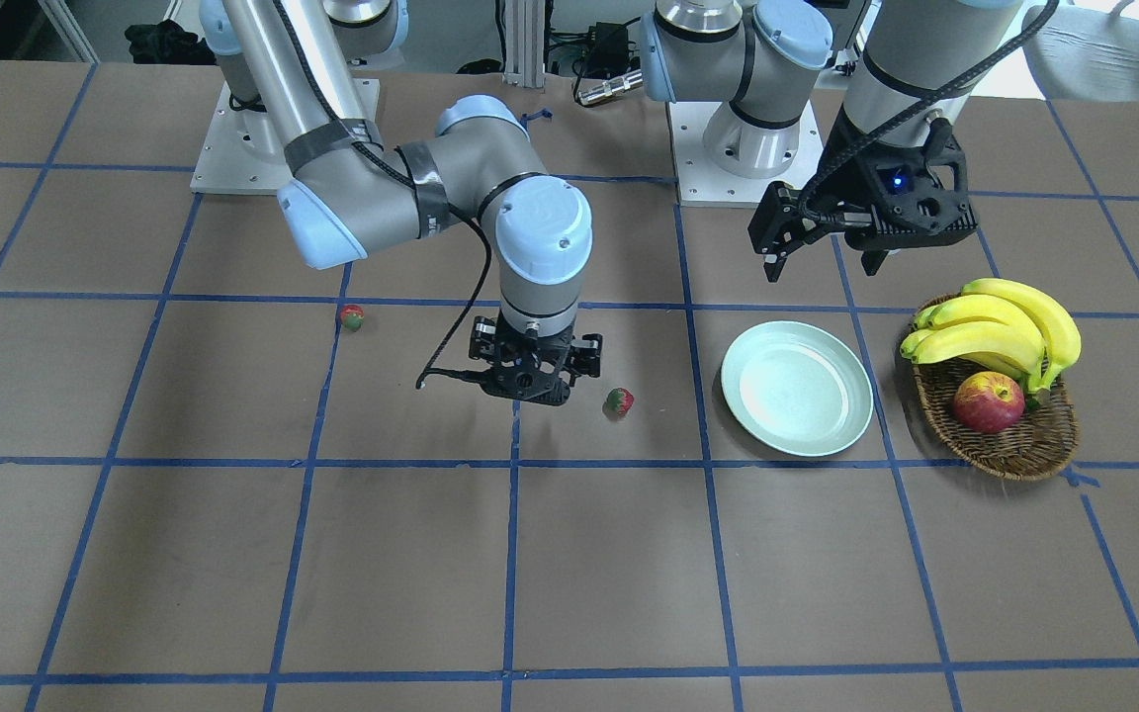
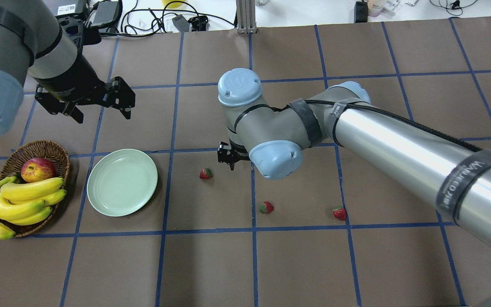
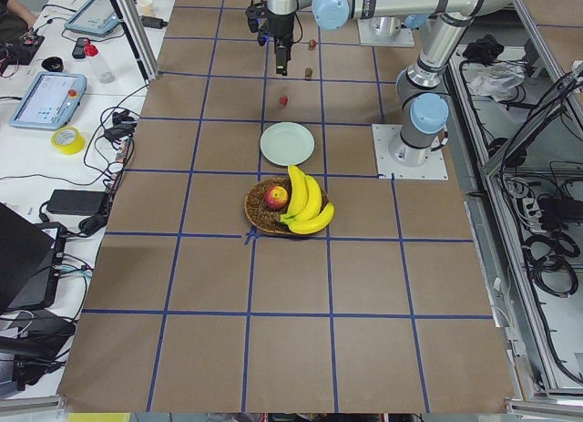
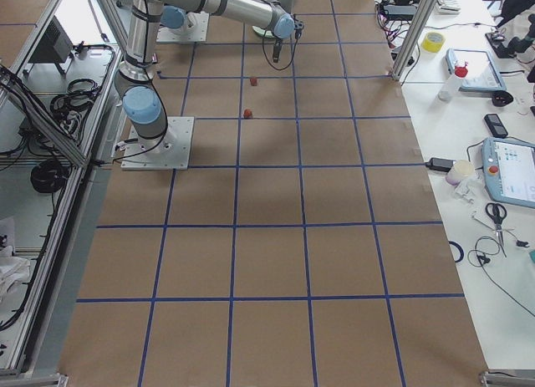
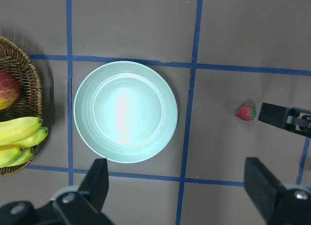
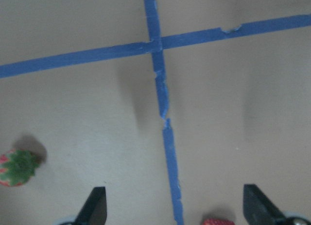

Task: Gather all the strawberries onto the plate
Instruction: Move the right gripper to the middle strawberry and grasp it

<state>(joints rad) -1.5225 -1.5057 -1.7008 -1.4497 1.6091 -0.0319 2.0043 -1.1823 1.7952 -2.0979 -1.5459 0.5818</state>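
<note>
Overhead exterior view shows the plate bare, so none of the three strawberries has been collected. All three lie on the table on the plate's side away from the basket. The nearest strawberry is a short way from the plate, the middle strawberry is farther, and the last strawberry is farthest.

The right gripper points straight down just beyond the nearest berry from the plate. Its fingers are spread wide with nothing between them, which looks like a pose for a top-down pick. Its wrist view puts blue tape between the fingers, so it is probably not yet centred on a berry.

The left gripper hovers high near the plate, jaws apart and empty, seemingly parked clear of the drop spot.
</note>
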